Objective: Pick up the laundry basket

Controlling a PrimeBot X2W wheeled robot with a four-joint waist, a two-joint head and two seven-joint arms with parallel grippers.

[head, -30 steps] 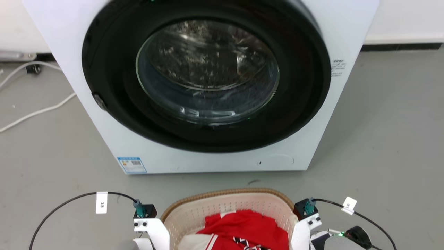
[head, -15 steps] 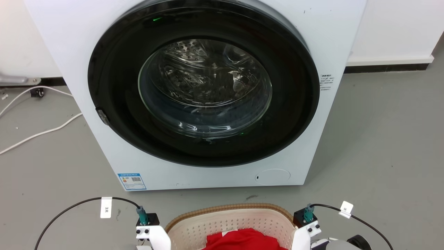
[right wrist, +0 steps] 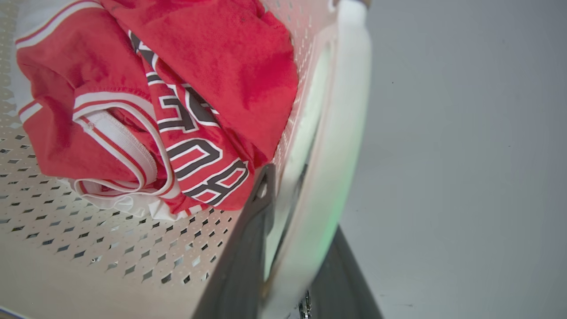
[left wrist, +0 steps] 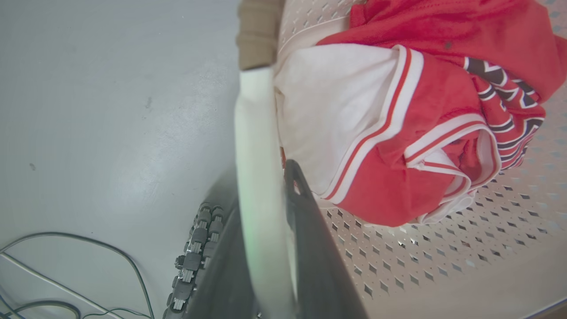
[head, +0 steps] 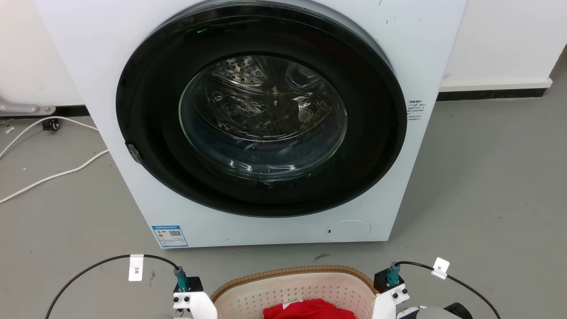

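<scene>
Lift step: both arms should be rising together and level, w/ firm squeeze, so the thin walls aren't flexing or slipping. Basket [head: 292, 290] is sitting low in head view, in front of washer [head: 425, 57], jersey [left wrist: 421, 133] inside. L gripper [left wrist: 261, 190] is clamping its left wall, one finger inside, one outside. R gripper [right wrist: 301, 204] is clamping the right wall likewise.

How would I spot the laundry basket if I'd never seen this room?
Find the big white washing machine with its round dark door. Directly before it, nearest the robot, is the laundry basket. It alone is cream perforated plastic with a brown woven-look rim, holding red clothing.
</scene>
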